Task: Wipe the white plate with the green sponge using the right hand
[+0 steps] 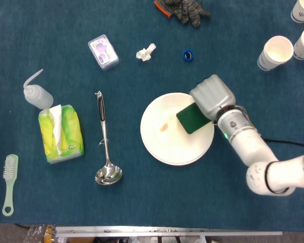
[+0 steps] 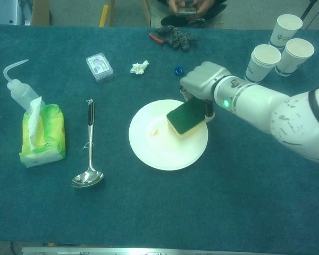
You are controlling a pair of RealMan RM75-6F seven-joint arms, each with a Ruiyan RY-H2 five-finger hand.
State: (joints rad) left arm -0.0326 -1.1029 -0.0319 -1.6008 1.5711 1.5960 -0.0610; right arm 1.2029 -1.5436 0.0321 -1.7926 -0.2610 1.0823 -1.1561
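The white plate (image 1: 168,144) (image 2: 159,151) lies at the table's middle with a small yellowish crumb (image 1: 164,127) on its left half. My right hand (image 1: 212,95) (image 2: 202,82) grips the green sponge (image 1: 192,117) (image 2: 185,115), yellow-backed, over the plate's right part. In the chest view the sponge tilts down to the left, its low end close to the plate's surface; contact cannot be told. The left hand is out of both views.
A steel ladle (image 1: 105,147) lies left of the plate, then a green tissue pack (image 1: 60,133), a squeeze bottle (image 1: 36,93) and a brush (image 1: 9,184). Behind are a small box (image 1: 103,51), crumpled paper (image 1: 145,51), a blue ring (image 1: 188,54), gloves (image 1: 185,9) and paper cups (image 1: 276,52).
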